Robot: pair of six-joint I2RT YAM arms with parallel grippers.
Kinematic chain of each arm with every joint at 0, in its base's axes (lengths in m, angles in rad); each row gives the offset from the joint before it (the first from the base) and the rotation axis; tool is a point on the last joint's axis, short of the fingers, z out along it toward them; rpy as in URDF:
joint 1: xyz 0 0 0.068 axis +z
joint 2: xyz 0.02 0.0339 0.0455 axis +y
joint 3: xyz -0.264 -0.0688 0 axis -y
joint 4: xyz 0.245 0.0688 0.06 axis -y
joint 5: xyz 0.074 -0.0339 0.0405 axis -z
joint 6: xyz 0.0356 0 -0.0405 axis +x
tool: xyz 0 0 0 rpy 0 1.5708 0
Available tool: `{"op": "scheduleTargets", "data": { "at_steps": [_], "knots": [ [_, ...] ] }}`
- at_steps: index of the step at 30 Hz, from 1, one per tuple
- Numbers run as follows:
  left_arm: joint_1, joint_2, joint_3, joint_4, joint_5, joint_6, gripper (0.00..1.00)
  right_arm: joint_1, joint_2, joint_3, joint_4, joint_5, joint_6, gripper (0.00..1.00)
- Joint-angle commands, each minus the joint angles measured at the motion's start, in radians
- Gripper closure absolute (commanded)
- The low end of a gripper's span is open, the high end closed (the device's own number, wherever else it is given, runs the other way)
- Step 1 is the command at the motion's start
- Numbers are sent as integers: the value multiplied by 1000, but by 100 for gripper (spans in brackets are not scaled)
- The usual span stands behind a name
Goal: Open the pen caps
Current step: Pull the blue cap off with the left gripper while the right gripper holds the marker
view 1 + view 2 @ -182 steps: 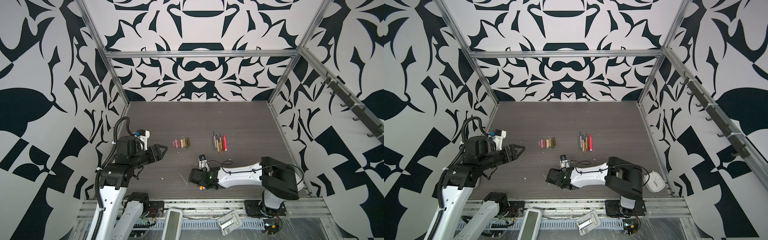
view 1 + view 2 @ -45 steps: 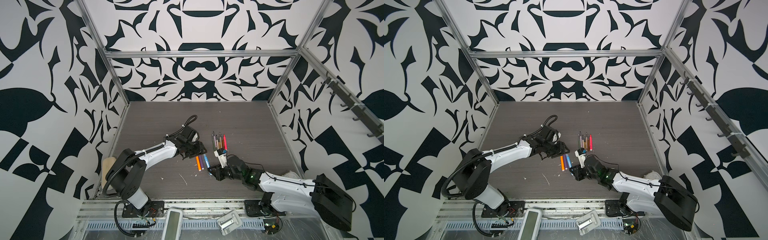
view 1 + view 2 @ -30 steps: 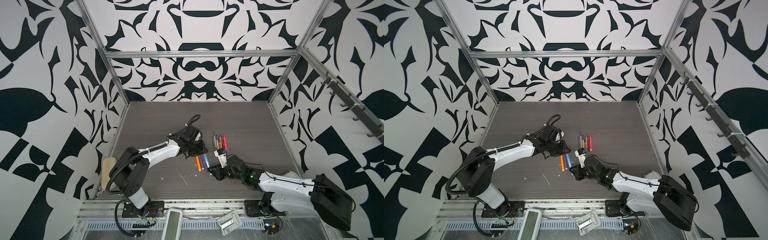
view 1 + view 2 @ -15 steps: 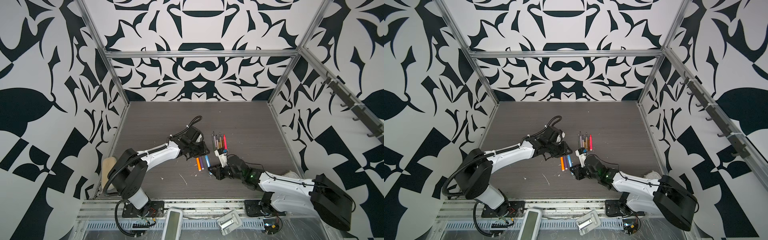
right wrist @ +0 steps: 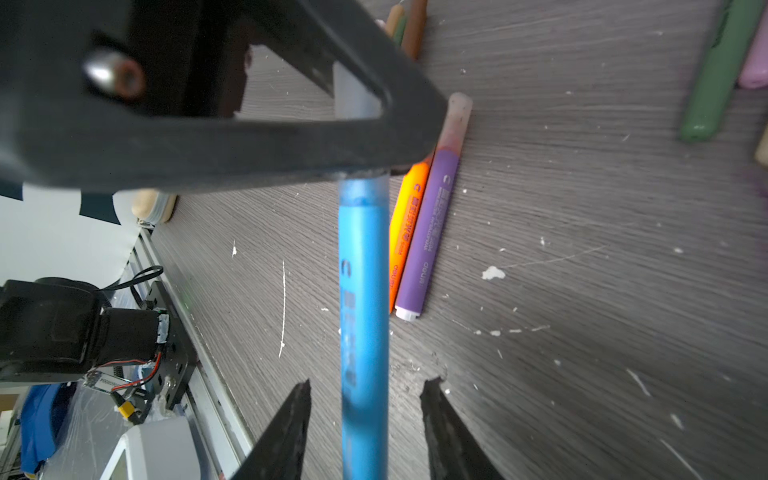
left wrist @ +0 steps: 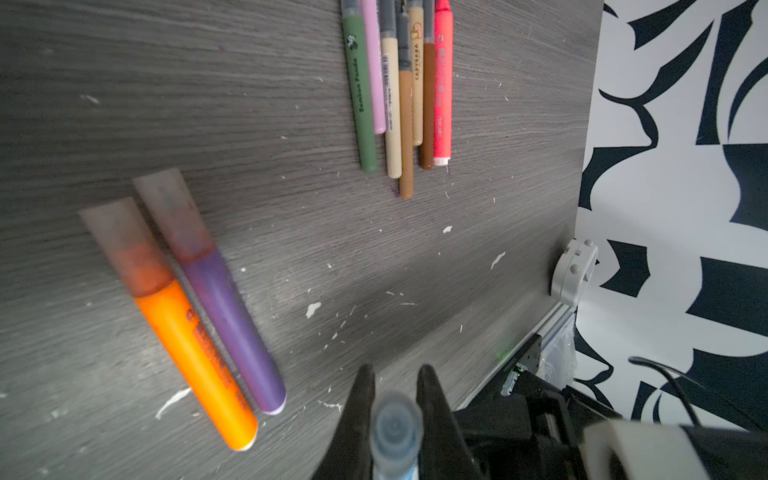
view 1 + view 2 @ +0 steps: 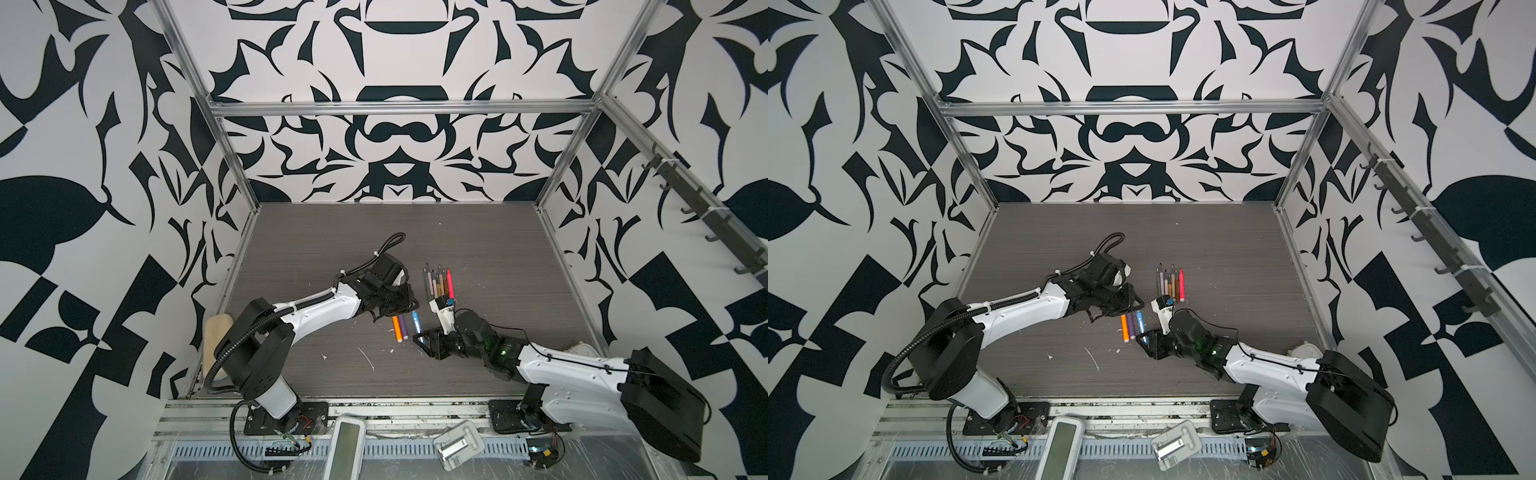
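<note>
**Left claw [image 6: 395, 386] pinching the blue cap**

I have it clamped on the pale cap [image 6: 395, 424], which sits on the blue pen [image 5: 363, 270]. My right claw [image 5: 368, 386] stands parted around the barrel, with a gap on each side. In both top views, the orange pen [image 7: 397, 328] and purple pen [image 7: 404, 326] lie capped at nine o'clock of the blue pen. The row of capped pens [image 7: 1170, 284] is at one o'clock.

Walls [image 7: 395, 145]: bold black-and-white leaf pattern. Table [image 7: 478, 245]: dark grey wood grain, white flecks. Orange pen [image 6: 195, 361], purple pen [image 6: 237, 328], blue pen [image 5: 363, 291]: frosted, faintly tinted caps [image 6: 120, 237]. Row: green pen [image 6: 360, 95], lilac pen [image 6: 374, 62], tan pen [image 6: 392, 124], brown pen [image 6: 406, 137], coral-red pen [image 6: 442, 83]. Arms [image 7: 573, 370]: white shells, black joints.
</note>
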Motion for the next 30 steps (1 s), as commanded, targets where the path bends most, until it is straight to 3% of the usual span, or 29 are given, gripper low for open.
{"op": "scheduleTargets", "data": {
  "at_steps": [1, 6, 7, 8, 9, 13, 16, 17, 19, 20, 22, 24, 30],
  "knots": [
    [-34, -37, -19, -2, 6, -12, 100, -7, 13, 11, 22, 0, 2, 59],
    [-55, -60, -53, 23, -1, -38, 100, -10, 38, 27, 10, -5, 6, 72],
    [-55, -66, -61, 31, -1, -41, 100, -10, 42, 29, 7, -5, 7, 79],
    [-55, -72, -66, 35, -2, -42, 100, -12, 46, 32, 4, -3, 8, 96],
    [-55, -74, -69, 34, -6, -40, 100, -12, 49, 35, -1, -2, 9, 100],
    [2, -75, -15, -42, -44, 47, 100, -11, 59, 43, -10, -3, 5, 100],
    [229, -11, 194, -229, -45, 233, 100, -12, 58, 38, 1, -18, 4, 100],
    [322, 20, 281, -300, -94, 286, 100, -10, 56, 36, 8, -20, 3, 100],
    [477, 64, 408, -365, -137, 321, 100, -10, 56, 35, 13, -20, 1, 100],
    [535, 77, 451, -386, -92, 312, 100, -10, 58, 38, 14, -21, 1, 100],
    [558, 60, 482, -400, -34, 310, 100, -10, 69, 44, 11, -27, -3, 100],
    [534, 11, 439, -394, -54, 329, 100, -10, 71, 44, 13, -27, -1, 100],
    [546, -124, 148, -325, -117, 355, 100, -12, 58, 31, 18, -23, 5, 100]
  ]
}}
